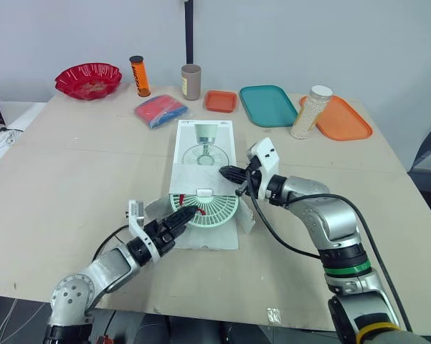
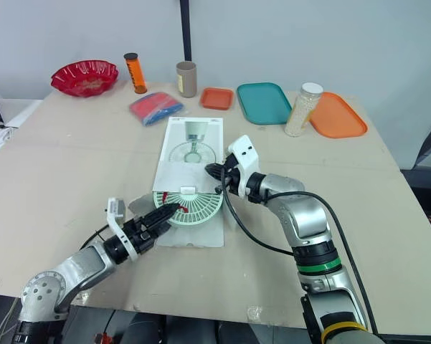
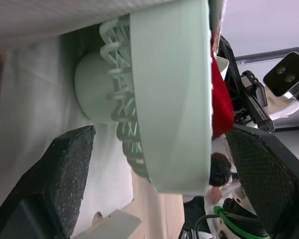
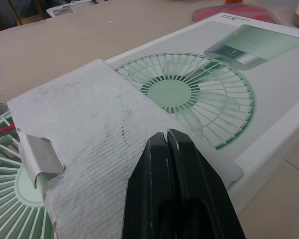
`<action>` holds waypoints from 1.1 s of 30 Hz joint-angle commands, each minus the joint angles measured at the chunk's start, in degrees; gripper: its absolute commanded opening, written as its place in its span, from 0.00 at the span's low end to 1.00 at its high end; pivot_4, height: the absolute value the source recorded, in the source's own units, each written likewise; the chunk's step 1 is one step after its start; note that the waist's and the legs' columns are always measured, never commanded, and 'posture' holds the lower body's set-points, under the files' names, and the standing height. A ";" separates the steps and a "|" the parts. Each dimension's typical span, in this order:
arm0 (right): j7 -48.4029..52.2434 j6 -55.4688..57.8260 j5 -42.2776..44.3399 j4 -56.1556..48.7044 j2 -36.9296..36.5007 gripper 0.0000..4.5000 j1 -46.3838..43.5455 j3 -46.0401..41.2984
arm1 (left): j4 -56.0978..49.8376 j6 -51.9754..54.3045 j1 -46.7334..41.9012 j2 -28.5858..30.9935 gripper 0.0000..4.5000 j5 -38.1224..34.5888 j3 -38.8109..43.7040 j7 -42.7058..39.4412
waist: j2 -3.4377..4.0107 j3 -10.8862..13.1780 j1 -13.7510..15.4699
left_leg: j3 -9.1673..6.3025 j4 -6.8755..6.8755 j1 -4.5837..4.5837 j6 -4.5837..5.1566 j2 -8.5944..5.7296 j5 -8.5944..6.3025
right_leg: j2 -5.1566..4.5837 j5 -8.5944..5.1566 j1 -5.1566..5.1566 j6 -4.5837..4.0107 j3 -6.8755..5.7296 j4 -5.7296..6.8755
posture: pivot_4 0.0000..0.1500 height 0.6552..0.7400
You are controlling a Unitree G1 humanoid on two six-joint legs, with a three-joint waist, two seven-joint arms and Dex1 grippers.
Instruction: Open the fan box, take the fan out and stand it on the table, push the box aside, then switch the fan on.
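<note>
Head view: we are seeing the left arm [image 1: 107, 269] reaching forward and the right arm [image 1: 323, 215] bending inward over the fan box [image 1: 204, 147]. Left wrist: the left jaws are standing spread, with the rim of the fan [image 3: 169, 94] between them. Right wrist: the right jaws are pressing together over the flap [image 4: 89, 129].

Glossy card fan box [image 1: 204, 152]; matt plastic fan [image 1: 212, 210].
</note>
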 commanded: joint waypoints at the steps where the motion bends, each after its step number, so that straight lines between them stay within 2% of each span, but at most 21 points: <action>1: 0.42 -0.42 0.00 -1.02 -0.27 0.00 -0.60 -0.07 | 0.27 -0.74 -0.77 -1.32 0.98 0.63 -0.38 0.20 | 0.00 0.00 0.02 | 0.00 0.00 0.00 0.00 0.00 0.00 | 0.00 0.00 0.00 0.00 0.00 0.00 | 1.00 0.99; 5: 0.58 -0.35 -0.18 -1.16 -0.28 0.00 -0.46 -0.03 | -0.12 -0.76 0.36 -1.50 0.75 -0.03 0.22 0.75 | 0.00 0.00 0.02 | 0.00 0.00 0.00 0.00 0.00 0.00 | -0.01 0.00 0.01 0.00 0.00 0.00 | 1.00 0.99; 9: 0.73 -0.38 -0.19 -1.15 -0.20 0.00 -0.45 -0.06 | -1.22 0.47 1.40 -0.08 0.42 -0.86 -0.05 0.15 | -0.01 0.00 -0.03 | -0.01 0.00 0.01 0.00 -0.01 0.00 | -0.01 0.00 0.02 0.01 -0.01 0.00 | 1.00 0.99; 10: 0.72 -0.38 -0.16 -1.13 -0.14 0.00 -0.46 -0.08 | -1.37 0.60 1.65 0.21 0.39 -0.97 -0.08 0.26 | -0.01 0.00 -0.08 | 0.00 0.00 0.02 0.00 0.00 0.00 | -0.01 0.00 0.02 0.01 -0.01 0.00 | 1.00 0.99; 23: 0.87 -0.53 -0.29 -0.89 -0.15 0.00 -0.73 -0.03 | -4.64 1.35 7.98 4.43 0.39 -4.26 0.20 -0.08 | -0.01 0.00 -0.09 | 0.00 -0.02 0.02 0.00 0.00 0.00 | -0.02 -0.02 0.01 0.01 0.00 -0.01 | 1.00 0.99; 33: 1.16 -0.75 -0.62 -0.40 -0.12 0.00 -1.22 0.02 | -7.08 2.33 13.50 8.58 0.39 -5.31 -0.18 -4.34 | 0.00 0.00 -0.11 | 0.00 -0.04 0.04 0.01 -0.01 -0.01 | -0.05 -0.05 -0.01 -0.02 -0.01 -0.01 | 1.00 0.99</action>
